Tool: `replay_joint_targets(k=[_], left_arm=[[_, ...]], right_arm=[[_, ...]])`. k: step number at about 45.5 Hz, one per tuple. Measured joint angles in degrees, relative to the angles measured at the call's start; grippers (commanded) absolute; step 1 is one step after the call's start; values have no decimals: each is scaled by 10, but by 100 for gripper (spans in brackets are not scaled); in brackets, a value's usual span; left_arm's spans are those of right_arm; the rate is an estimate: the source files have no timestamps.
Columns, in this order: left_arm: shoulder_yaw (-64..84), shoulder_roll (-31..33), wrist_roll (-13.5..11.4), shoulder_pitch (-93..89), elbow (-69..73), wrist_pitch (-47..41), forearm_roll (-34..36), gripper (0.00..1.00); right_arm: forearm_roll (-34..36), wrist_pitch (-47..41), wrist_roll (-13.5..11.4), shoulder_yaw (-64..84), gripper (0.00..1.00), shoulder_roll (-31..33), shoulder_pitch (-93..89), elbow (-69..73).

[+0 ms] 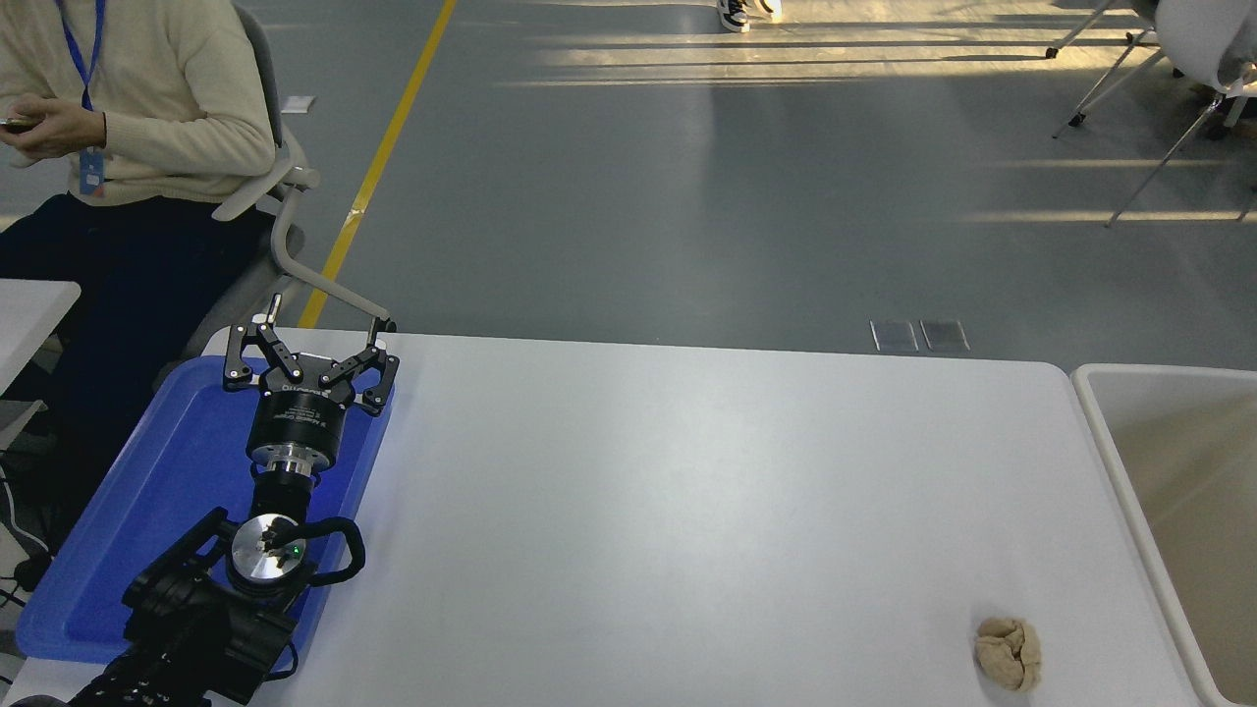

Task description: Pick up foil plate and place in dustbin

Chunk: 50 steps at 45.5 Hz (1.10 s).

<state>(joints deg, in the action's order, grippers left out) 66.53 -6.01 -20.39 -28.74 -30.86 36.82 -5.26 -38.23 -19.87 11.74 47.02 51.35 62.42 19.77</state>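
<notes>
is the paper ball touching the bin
Apart. The head view shows bare white table between the paper ball and the rim of the bin on its right.

Table (687, 511): smooth white top with a soft satin sheen. Tray (147, 491): glossy blue plastic, smooth. Left hand (309, 344): matt black metal linkages with bright screw heads, on a black cylindrical body over a polished silver metal collar. Dustbin (1100, 422): pale off-white rim, matt beige inner walls, probably plastic. Paper ball (1009, 653): tan, crumpled, rough and dull. Person's sweater (167, 88): cream knitted cloth, matt.
</notes>
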Motion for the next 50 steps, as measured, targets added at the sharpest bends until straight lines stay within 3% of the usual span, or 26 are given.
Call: replay_joint_targets(k=[12, 19, 23, 29, 37, 46, 50], left_arm=[[0, 0, 0, 0, 0, 0, 0, 100], [0, 0, -1, 0, 0, 0, 0, 100], [0, 0, -1, 0, 0, 0, 0, 100], [0, 0, -1, 0, 0, 0, 0, 100], [0, 0, -1, 0, 0, 0, 0, 100], [0, 0, -1, 0, 0, 0, 0, 100], [0, 0, -1, 0, 0, 0, 0, 100]], right_arm=[[17, 73, 1, -43, 0, -55, -119, -73], [26, 104, 1, -53, 11, -85, -167, -108], [29, 121, 0, -57, 47, -99, -186, -119], [38, 140, -1, -60, 52, -117, -206, -130], [57, 154, -2, -63, 65, -136, -225, -143], [76, 160, -3, -65, 87, -151, -232, -149], [92, 161, -2, -66, 89, -159, -232, -151]])
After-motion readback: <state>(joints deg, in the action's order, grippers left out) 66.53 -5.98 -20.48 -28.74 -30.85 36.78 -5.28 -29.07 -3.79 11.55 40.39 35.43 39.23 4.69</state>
